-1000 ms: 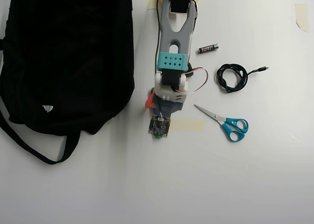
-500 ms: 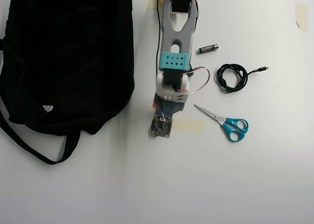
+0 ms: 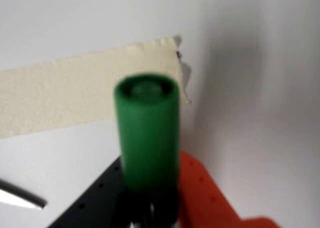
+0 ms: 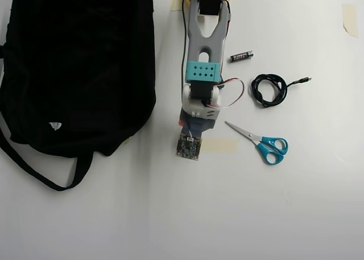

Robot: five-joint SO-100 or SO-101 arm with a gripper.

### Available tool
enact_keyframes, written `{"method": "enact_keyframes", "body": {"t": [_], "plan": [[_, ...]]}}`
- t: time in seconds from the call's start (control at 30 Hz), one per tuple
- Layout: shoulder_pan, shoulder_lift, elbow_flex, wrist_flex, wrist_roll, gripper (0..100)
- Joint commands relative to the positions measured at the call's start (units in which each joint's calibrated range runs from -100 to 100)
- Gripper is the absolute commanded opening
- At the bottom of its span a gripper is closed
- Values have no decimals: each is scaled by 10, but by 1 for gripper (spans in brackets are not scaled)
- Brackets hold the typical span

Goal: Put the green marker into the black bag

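In the wrist view the green marker (image 3: 147,133) stands upright with its bright green cap towards the camera. It is gripped low down between my black finger (image 3: 95,198) and my orange finger (image 3: 205,193). My gripper (image 3: 150,193) is shut on it above the white table. In the overhead view my arm (image 4: 202,72) reaches down the middle of the picture. The gripper and the marker are hidden under the wrist there. The black bag (image 4: 74,66) lies flat to the left of the arm, its strap (image 4: 34,169) trailing below it.
A strip of masking tape (image 3: 75,98) lies beside the gripper; it also shows in the overhead view (image 4: 220,145). Blue-handled scissors (image 4: 267,146), a coiled black cable (image 4: 268,89) and a small battery (image 4: 241,56) lie to the right of the arm.
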Motion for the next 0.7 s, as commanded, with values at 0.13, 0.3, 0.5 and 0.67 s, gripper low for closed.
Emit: {"method": "enact_keyframes", "body": {"t": [0.13, 0.3, 0.5, 0.67], "plan": [[-3, -4, -8, -4, 0, 2], [-3, -8, -9, -3, 1, 2], [-3, -11, -9, 0, 1, 2], [2, -11, -10, 1, 1, 2]]}}
